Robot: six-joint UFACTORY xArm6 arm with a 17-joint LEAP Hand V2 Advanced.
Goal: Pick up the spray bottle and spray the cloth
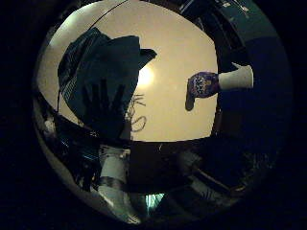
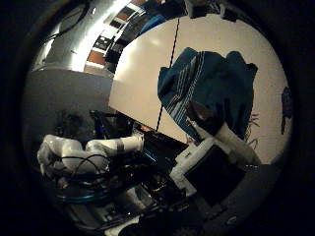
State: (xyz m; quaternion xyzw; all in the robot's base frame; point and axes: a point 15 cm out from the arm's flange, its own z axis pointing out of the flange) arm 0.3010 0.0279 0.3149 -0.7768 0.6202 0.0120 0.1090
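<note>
The fingers (image 2: 221, 132) reach out straight and relaxed from the hand (image 2: 211, 157), holding nothing; their shadow falls spread across the cloth (image 1: 105, 72). The hand hangs above that dark teal, striped cloth, which lies rumpled on the pale surface (image 1: 168, 62). Well apart from the cloth, near the surface's edge, the spray bottle (image 1: 220, 82) stands upright, white body and purple label, untouched. By my reading nothing of the task is done: the bottle must first be reached and grasped, then lifted, aimed at the cloth and its trigger squeezed.
</note>
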